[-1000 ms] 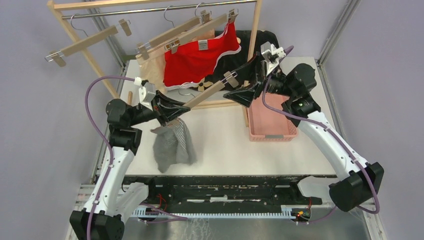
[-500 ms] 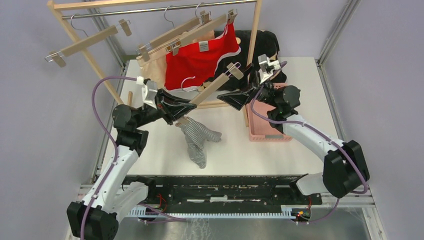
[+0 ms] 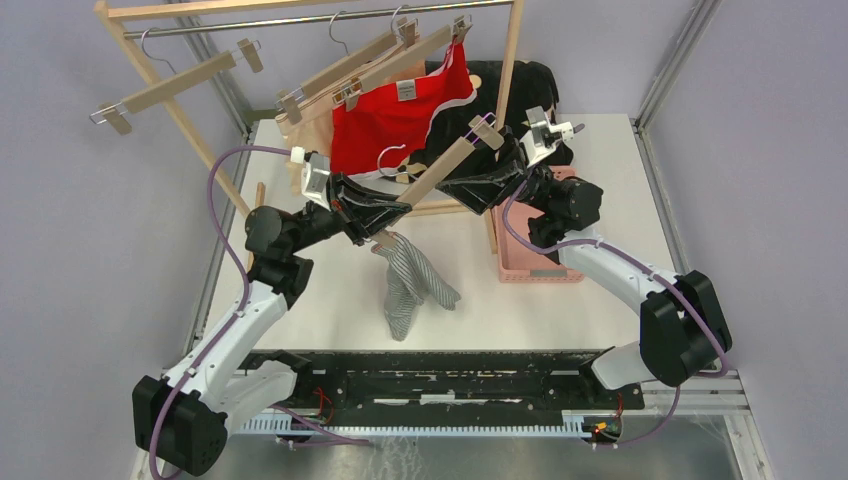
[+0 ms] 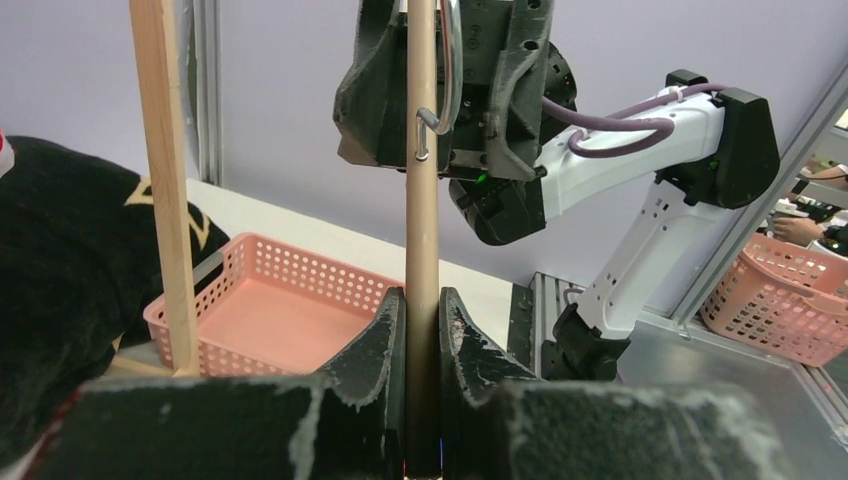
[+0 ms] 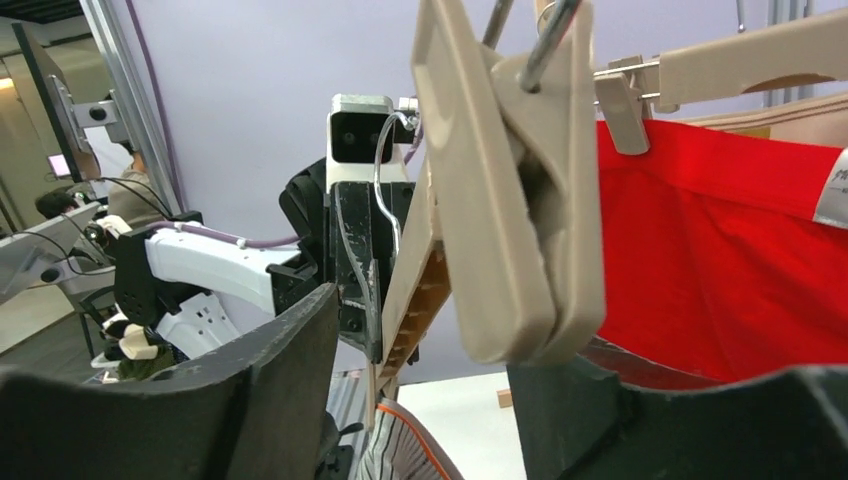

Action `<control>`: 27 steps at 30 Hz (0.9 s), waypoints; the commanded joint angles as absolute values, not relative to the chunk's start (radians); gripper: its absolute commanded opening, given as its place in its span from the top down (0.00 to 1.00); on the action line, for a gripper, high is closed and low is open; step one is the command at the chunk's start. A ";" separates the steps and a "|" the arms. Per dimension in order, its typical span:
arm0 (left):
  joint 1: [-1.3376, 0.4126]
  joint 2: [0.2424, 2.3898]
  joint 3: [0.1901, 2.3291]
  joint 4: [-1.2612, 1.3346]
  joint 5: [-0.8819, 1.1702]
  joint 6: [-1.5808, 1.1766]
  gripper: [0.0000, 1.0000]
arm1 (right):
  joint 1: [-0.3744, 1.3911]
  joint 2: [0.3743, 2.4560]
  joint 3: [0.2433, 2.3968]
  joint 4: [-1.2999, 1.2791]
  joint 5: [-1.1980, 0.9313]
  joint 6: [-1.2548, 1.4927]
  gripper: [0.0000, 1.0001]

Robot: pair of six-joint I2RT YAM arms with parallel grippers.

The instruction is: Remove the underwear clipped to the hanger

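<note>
Over the middle of the table (image 3: 330, 300), the two arms meet on one wooden hanger (image 3: 440, 170), which is off the rail and tilted, low end to the left, high end to the right. The left gripper (image 3: 392, 213) is clamped tight on the hanger's bar, and the left wrist view shows both fingers pressed flat against the wood with no gap. From the clip at the low end, just past that grip, the grey-and-white striped underwear (image 3: 410, 285) dangles in a loose bunch above the tabletop, fastened at that one end only. Up at the high end, the right gripper (image 5: 425, 335) has its jaws apart, with the pale clip (image 5: 510, 200) sitting in the space between the two fingers, and that clip holds no cloth. Behind them, the metal rail (image 3: 300, 22) carries more hangers: the bright red underwear (image 3: 390, 125) with white trim hangs clipped on one, and the pale beige underwear (image 3: 300, 125) shows just to its left, partly covered by the red. Another hanger (image 3: 170, 88) hangs bare at the far left of the rail. A pink basket (image 3: 530, 250) sits on the table under the right arm, and a black cushion (image 3: 530, 85) lies at the back.
</note>
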State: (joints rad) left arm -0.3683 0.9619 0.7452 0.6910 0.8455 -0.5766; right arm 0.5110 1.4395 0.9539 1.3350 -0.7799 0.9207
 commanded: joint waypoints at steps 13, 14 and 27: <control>-0.420 1.006 0.719 0.906 0.788 -0.664 0.97 | 0.529 1.452 1.063 1.359 -0.813 0.951 0.89; -0.421 1.006 0.713 0.919 0.781 -0.669 0.97 | 0.530 1.451 1.062 1.353 -0.810 0.949 0.97; -0.429 0.958 0.705 0.749 0.715 -0.580 0.55 | 0.533 1.353 0.973 1.287 -0.750 0.813 0.99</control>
